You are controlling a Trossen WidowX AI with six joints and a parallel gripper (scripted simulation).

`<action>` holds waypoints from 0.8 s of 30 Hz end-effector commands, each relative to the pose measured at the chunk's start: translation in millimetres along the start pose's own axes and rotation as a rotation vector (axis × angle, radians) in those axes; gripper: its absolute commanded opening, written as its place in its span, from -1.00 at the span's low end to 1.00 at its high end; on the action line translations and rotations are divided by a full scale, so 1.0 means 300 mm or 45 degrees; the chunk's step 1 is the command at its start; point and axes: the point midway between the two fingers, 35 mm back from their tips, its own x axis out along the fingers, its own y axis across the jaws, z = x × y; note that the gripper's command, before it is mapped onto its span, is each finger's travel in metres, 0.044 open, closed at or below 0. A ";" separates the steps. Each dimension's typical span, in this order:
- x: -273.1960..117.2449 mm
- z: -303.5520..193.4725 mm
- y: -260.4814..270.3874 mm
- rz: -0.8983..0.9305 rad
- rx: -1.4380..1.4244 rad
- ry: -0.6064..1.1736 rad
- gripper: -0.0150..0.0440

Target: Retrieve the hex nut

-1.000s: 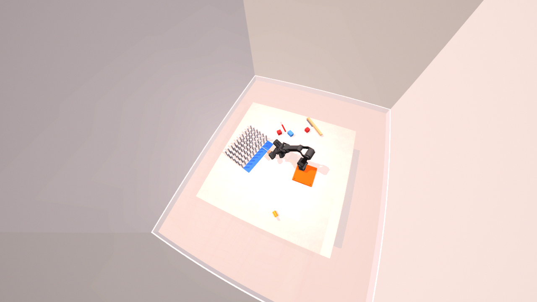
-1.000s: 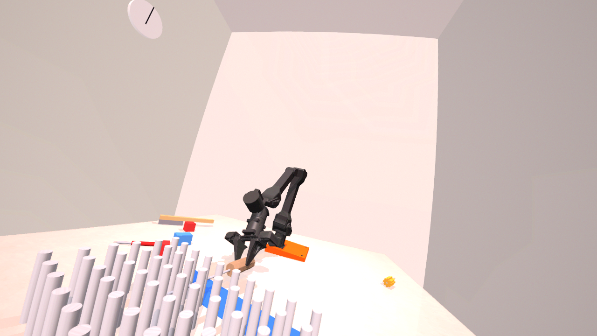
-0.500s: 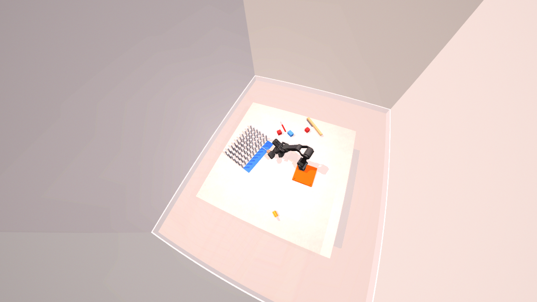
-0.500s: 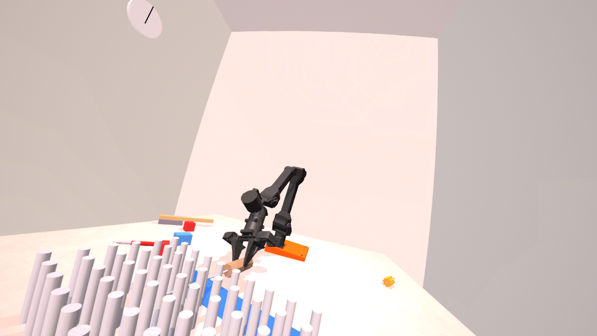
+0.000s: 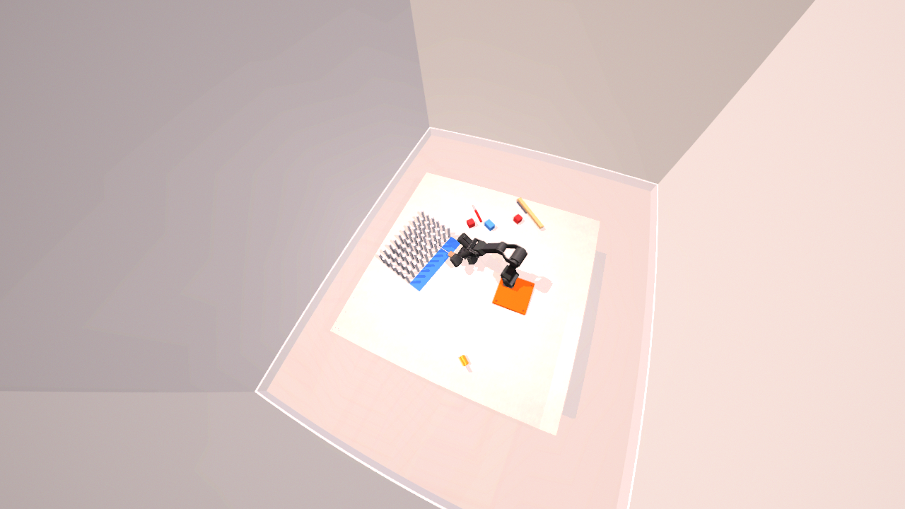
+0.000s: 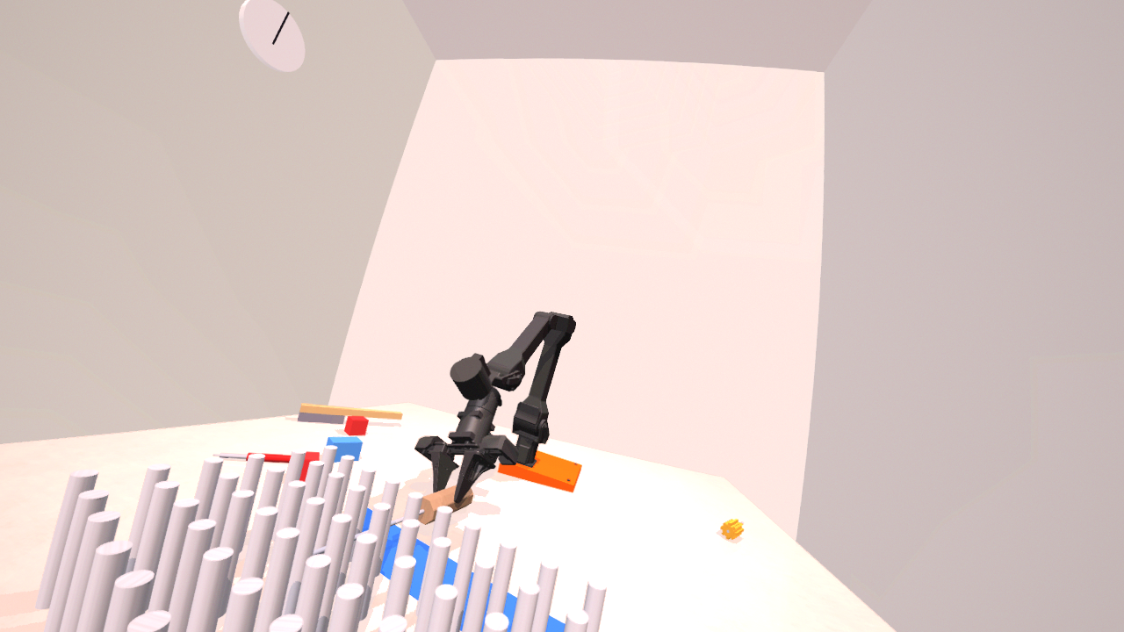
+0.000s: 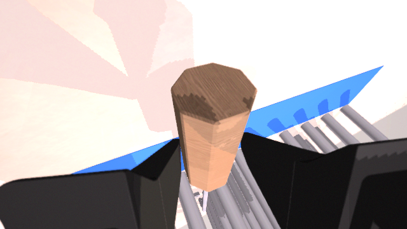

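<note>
One wooden-handled tool [image 5: 451, 254] [image 6: 444, 504] [image 7: 211, 140], gripped by half-open jaws [image 5: 460, 251] [image 6: 450, 495], long axis slanting, thin shaft pointing toward grey spacers [image 5: 414, 245] [image 6: 247, 542] [image 7: 338, 128]

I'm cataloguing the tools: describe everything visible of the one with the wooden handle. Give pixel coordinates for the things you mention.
The wooden-handled tool [image 5: 451, 254] [image 6: 436, 507] [image 7: 211, 137] has a faceted, wood-grained handle with a darker flat end and a thin, pale shaft. The fingers [image 5: 459, 249] [image 6: 450, 495] grip the handle; the shaft points into the spacers [image 5: 414, 243] [image 6: 286, 557] [image 7: 340, 128]. Its tip is unclear.
</note>
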 end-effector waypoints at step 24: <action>0.034 -0.059 0.001 0.004 -0.009 0.011 -0.49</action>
